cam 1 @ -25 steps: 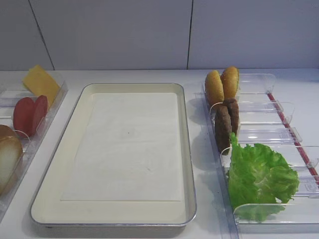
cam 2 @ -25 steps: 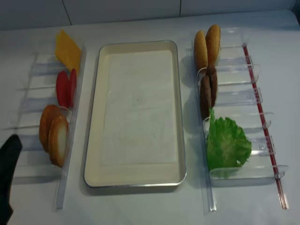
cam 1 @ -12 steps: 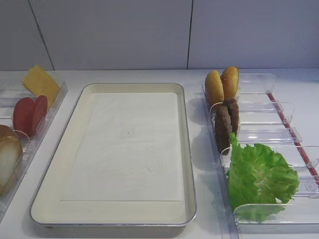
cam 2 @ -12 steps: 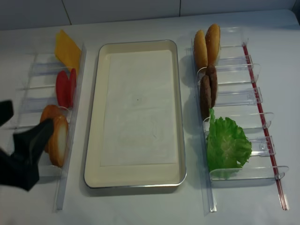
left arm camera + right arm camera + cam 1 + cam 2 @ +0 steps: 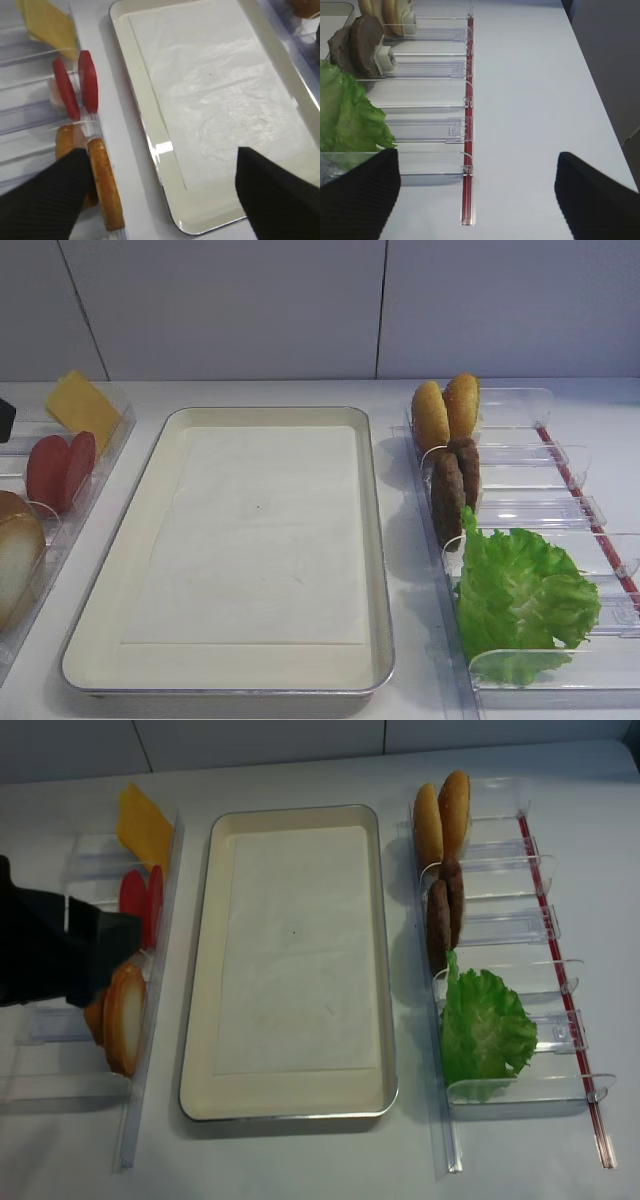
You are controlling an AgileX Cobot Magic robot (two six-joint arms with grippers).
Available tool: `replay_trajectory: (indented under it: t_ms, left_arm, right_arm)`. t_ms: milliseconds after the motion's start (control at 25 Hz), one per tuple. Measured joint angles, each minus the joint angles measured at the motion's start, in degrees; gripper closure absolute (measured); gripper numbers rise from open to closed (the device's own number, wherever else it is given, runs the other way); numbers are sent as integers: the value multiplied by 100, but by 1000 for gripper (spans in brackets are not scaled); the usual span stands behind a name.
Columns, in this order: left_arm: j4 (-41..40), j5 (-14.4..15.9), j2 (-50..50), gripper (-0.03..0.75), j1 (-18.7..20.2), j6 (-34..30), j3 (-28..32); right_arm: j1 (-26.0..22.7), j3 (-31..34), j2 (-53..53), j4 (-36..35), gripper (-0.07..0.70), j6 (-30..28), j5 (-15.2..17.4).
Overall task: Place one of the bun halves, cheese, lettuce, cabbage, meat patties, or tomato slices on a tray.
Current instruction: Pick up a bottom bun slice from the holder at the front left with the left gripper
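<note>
The desk was white and smooth. Behind it stood a pale grey wall made of big flat panels, with thin dark lines where the panels met. The light was soft and even, and the shadows on the desk were faint.

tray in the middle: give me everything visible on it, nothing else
The tray is a large rectangle with rounded corners, cream inside, with a silvery metal rim. A white paper liner lies flat on its floor and covers most of it, leaving a cream border all round. It sits level on the white table, long side running away from the front, between two rows of clear bins. No food is on it, and no gripper touches it.
</note>
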State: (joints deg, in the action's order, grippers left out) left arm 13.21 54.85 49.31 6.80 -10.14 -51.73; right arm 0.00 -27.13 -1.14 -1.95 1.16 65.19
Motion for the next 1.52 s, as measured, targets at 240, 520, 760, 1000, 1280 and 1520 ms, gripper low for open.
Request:
replay_trajectory:
  t_ms: [240,520,760,1000,1280,1520]
  left_arm:
    - [-98,293,463,139,0,552,-32]
    - [-122,539,1248,141,0,594,-32]
    - [-354,539,1775,154,0,690,-39]
    - [-392,476,2115,165,0,754,-46]
    - [-509,441,2346,172,0,802,-53]
    - [-521,422,2587,173,0,802,-53]
  right_arm:
    - [0,0,0,0,5,0,0]
    - [0,0,0,0,5,0,0]
    - [0,0,0,0,5,-13,0]
    - [0,0,0,0,5,-13,0]
    - [0,0,0,0,5,-13,0]
    - [0,0,0,0,5,-13,0]
